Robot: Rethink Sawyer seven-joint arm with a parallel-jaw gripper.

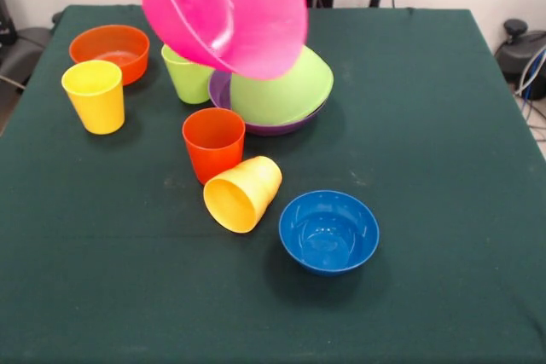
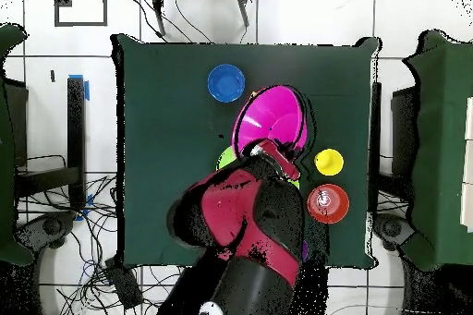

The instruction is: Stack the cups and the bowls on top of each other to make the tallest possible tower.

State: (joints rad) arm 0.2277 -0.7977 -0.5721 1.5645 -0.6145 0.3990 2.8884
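The large pink bowl [image 1: 226,10] hangs tilted in the air above the back of the table, its opening facing the front. In the overhead view my gripper [image 2: 267,151] meets the pink bowl [image 2: 273,122] at its rim and holds it; the front view hides the gripper behind the bowl. Below it, a lime green bowl [image 1: 286,87] lies tilted inside a purple bowl [image 1: 271,128]. A lime green cup [image 1: 189,76] stands just left of them. An orange-red cup [image 1: 213,142] stands upright, and a yellow-orange cup [image 1: 243,193] lies on its side in front of it.
A blue bowl [image 1: 328,230] sits alone at the front right of the group. An orange bowl [image 1: 109,50] and an upright yellow cup [image 1: 95,95] stand at the back left. The green table cloth [image 1: 444,125] covers the whole table.
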